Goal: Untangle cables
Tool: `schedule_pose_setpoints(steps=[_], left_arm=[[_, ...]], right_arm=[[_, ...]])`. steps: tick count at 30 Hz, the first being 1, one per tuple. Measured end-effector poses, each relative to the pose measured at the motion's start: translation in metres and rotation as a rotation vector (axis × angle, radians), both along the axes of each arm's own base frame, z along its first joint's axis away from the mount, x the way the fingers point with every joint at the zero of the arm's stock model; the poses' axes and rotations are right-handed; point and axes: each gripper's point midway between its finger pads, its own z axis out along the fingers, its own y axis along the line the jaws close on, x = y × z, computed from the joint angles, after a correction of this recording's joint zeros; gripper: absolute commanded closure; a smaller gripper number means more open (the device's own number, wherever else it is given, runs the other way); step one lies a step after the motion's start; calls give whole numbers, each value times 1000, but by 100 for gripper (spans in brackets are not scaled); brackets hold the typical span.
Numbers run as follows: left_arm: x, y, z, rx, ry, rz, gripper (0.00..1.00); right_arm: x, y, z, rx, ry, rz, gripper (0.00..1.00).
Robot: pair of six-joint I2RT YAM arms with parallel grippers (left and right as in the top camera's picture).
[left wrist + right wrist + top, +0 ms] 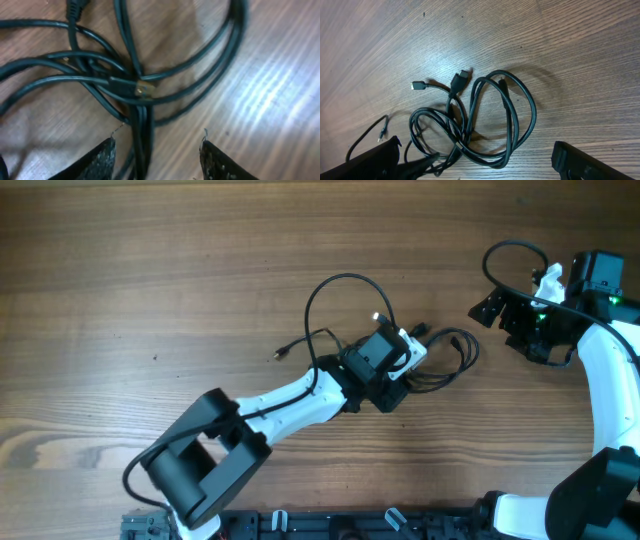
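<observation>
On table (150,260) | cables (141,109): one tangle | left pincer (157,146), right pincer (476,150): two, open

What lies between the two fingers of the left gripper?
In the left wrist view, cables run between the left gripper's fingers, nearer the finger on the picture's left; the rest is bare table.

Thin black cables (465,131) are seen lying flat in a loose tangle near the middle of the wooden table (150,260). Several strands are crossed at one spot, where a small tan band is seen. A wide loop is arched outward, and small plug ends (461,76) are splayed free.
</observation>
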Motion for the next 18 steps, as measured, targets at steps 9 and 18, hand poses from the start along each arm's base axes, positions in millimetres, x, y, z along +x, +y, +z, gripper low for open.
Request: schedule_pose_setpoints(steps=[9,18], left_arm=[[9,1,-20,35,-24,18,77],[13,-3,-26,26,-35,21,96]], right_arm=[[0,0,0,-3,-1,7,0],[-1,0,0,-2,1,7,0]])
